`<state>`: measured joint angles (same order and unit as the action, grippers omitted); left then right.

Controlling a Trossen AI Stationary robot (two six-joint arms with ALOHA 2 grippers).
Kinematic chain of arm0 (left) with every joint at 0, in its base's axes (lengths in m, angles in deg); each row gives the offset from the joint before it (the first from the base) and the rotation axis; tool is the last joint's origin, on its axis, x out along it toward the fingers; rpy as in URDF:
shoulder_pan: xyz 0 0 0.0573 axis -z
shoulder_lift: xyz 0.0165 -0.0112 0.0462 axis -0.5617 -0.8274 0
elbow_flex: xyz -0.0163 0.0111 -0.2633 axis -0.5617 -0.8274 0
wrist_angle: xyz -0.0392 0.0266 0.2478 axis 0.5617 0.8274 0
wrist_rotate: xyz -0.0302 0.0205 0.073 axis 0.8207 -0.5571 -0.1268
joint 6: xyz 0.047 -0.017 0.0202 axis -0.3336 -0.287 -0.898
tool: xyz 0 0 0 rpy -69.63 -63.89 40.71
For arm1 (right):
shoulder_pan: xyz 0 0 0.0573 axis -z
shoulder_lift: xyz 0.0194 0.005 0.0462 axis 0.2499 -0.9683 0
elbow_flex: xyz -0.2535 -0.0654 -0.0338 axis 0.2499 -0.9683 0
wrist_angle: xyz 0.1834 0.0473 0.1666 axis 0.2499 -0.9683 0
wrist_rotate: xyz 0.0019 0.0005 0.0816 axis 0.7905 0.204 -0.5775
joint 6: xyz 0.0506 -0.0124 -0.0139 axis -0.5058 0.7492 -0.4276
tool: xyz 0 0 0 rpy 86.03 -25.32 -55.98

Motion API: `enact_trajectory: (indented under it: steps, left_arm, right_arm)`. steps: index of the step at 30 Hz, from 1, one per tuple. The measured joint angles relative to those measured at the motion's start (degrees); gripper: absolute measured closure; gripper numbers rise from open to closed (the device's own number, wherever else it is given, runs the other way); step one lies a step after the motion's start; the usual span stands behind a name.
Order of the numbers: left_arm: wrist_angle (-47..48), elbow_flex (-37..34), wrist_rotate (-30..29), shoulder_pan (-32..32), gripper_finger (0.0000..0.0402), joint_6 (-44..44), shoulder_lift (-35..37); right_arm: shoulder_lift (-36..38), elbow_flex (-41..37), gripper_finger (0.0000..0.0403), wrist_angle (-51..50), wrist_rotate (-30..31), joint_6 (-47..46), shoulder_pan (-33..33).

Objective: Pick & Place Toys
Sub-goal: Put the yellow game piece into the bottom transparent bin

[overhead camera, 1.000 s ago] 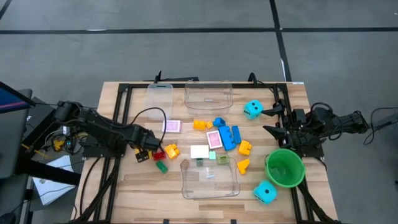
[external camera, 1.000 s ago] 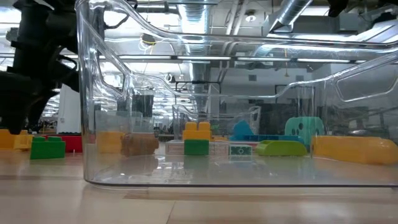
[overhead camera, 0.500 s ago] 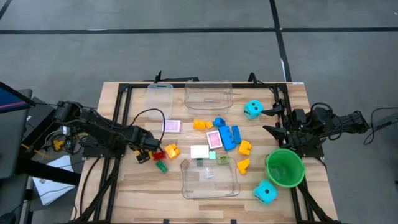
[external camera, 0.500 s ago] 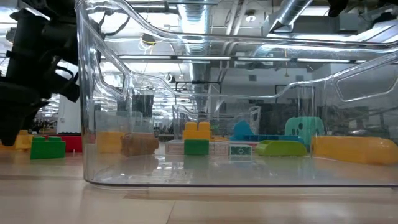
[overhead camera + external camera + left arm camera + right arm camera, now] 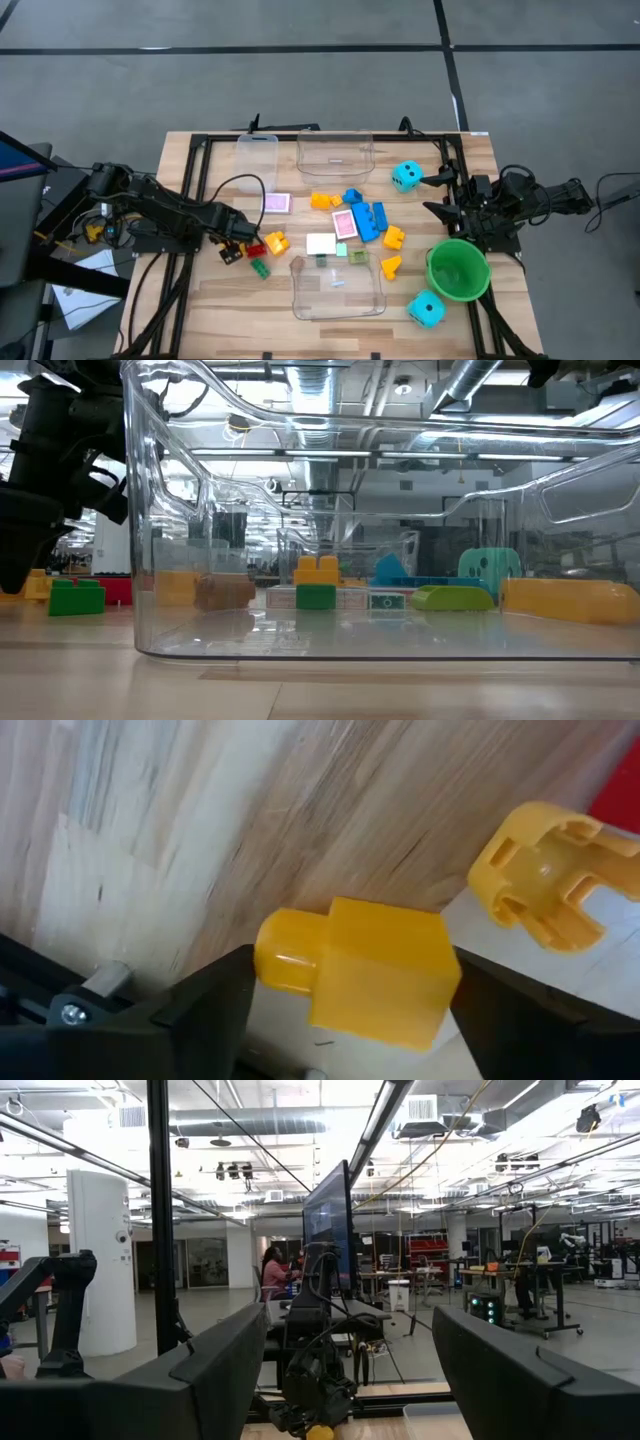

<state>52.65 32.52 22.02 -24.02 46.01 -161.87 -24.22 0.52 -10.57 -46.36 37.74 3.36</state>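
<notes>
- The left gripper (image 5: 240, 249) sits low over the left part of the table, its fingers (image 5: 190, 1010) spread to either side of a yellow brick (image 5: 365, 970); whether they press it cannot be told.
- Just past it lie a second yellow piece (image 5: 545, 870), a red brick (image 5: 254, 249) and a green brick (image 5: 260, 268).
- A pink-backed card (image 5: 277, 203) lies flat farther back, near a small clear tub (image 5: 257, 150).
- In the middle, a loose cluster: an orange brick (image 5: 322, 201), blue bricks (image 5: 368, 220), another pink-backed card (image 5: 345, 224), and a white card (image 5: 320, 243).
- A wide clear tub (image 5: 335, 152) stands at the far edge and a large clear tub (image 5: 337, 290) at the near edge.
- One cyan die (image 5: 406, 176) lies towards the far right, the other cyan die (image 5: 427, 310) by the green bowl (image 5: 458, 268).
- The right gripper (image 5: 437, 193) hangs at the right edge, fingers (image 5: 500, 1360) spread and holding nothing.
- No readable writing shows anywhere.
</notes>
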Motion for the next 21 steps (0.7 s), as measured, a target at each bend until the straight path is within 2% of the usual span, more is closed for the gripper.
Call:
enact_trajectory:
  steps: [21]
  left_arm:
    - [1.8, 1.8, -0.4, 0.0, 0.0288, -0.3, 0.1]
  right_arm:
    - [0.0, 0.0, 0.0125, 0.0, 0.0, 0.0, 0.0]
